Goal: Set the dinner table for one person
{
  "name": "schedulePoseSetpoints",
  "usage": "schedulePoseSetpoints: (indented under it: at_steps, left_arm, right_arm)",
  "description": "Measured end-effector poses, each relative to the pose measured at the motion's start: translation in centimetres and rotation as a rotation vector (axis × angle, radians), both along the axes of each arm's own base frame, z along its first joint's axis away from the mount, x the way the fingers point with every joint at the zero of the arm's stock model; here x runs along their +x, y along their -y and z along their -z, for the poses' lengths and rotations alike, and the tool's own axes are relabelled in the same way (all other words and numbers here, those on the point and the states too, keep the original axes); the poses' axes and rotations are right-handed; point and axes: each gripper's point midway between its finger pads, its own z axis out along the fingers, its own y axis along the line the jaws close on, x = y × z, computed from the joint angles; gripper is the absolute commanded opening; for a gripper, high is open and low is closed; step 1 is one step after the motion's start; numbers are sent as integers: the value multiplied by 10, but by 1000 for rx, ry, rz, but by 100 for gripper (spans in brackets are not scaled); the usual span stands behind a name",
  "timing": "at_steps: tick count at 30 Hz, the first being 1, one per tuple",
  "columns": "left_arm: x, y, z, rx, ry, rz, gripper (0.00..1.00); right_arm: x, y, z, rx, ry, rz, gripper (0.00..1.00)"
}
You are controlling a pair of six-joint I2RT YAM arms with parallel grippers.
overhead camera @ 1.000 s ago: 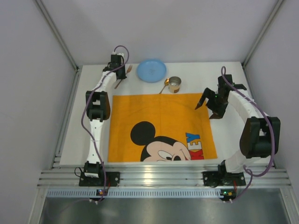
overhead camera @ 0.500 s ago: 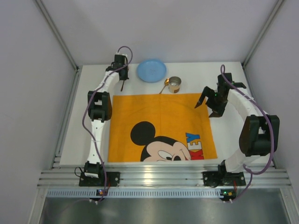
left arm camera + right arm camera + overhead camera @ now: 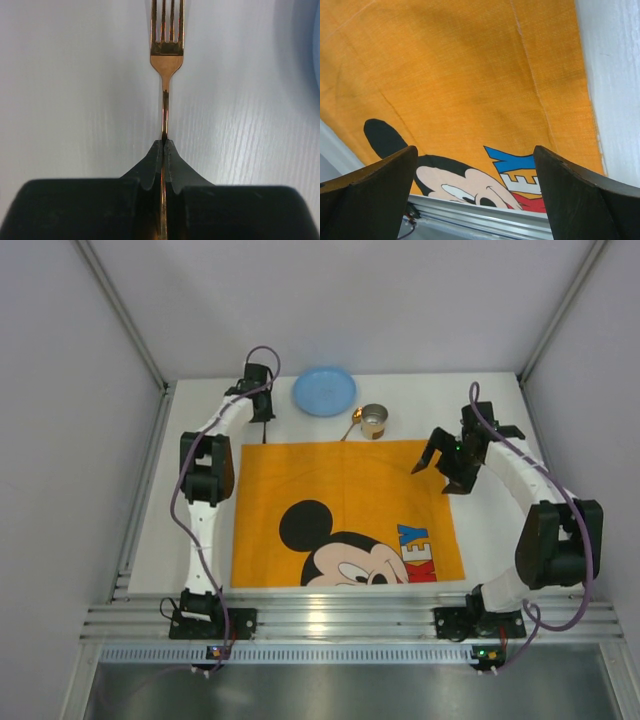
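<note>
At bottom centre of the left wrist view, the left gripper (image 3: 164, 145) clamps the fork (image 3: 166, 56); the right gripper (image 3: 475, 152) gapes wide over the cloth (image 3: 470, 75).

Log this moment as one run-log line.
left gripper: shut on fork handle | right gripper: open, empty, over orange cloth | blue plate, metal cup: beyond cloth, on dinner table | setting: not yet laid

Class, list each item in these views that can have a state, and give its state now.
Left gripper: shut on the fork.
Fork: held by its handle.
Right gripper: open, empty.
Orange cloth: spread flat.
Blue plate: empty, off the cloth.
Metal cup: off the cloth, contents unclear.
</note>
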Motion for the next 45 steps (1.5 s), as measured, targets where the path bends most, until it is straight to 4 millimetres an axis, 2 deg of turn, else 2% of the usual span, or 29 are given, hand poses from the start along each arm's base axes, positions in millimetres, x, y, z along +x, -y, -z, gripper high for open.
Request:
schedulePoseSetpoints:
  at_steps: [3, 6, 10, 15, 17, 19, 23, 27, 29, 32, 35, 41, 43, 45]
  left_arm:
    - [-13, 3, -5, -2, -12, -12, 0]
    - [-21, 3, -22, 4, 10, -18, 0]
    - [-20, 0, -62, 14, 87, -35, 0]
    - [2, -2, -128, 24, 233, -60, 0]
    - [-3, -1, -144, 32, 253, -66, 0]
    - [-18, 3, -154, 38, 257, -63, 0]
    - [-84, 16, -151, 57, 181, -33, 0]
    - [-169, 30, -142, 45, 91, 2, 0]
    - [-207, 30, -139, 26, 51, -4, 0]
    - [-251, 24, -132, -21, 13, -48, 0]
    - [-282, 25, -114, -65, -35, -81, 0]
    - [-338, 44, -51, -64, -202, -68, 0]
    - [-348, 45, -38, -48, -238, -63, 0]
    - [-350, 44, -27, -33, -259, -70, 0]
  right_arm:
    - [3, -10, -9, 7, 46, -13, 100]
    - [4, -18, -12, 12, 68, -35, 100]
    - [5, -25, -14, 20, 85, -60, 100]
    - [-2, -27, -22, 37, 115, -69, 100]
    - [-7, -27, -28, 42, 137, -79, 100]
    - [-9, -28, -35, 48, 162, -86, 100]
    - [-13, -30, -49, 63, 208, -101, 100]
    - [-15, -31, -59, 74, 243, -113, 100]
    - [-16, -31, -62, 77, 259, -121, 100]
    - [-22, -33, -61, 89, 261, -128, 100]
    - [-31, -34, -52, 102, 246, -137, 100]
    - [-48, -35, -39, 116, 218, -161, 100]
    - [-51, -36, -39, 123, 221, -172, 100]
    - [-54, -37, -38, 127, 221, -181, 100]
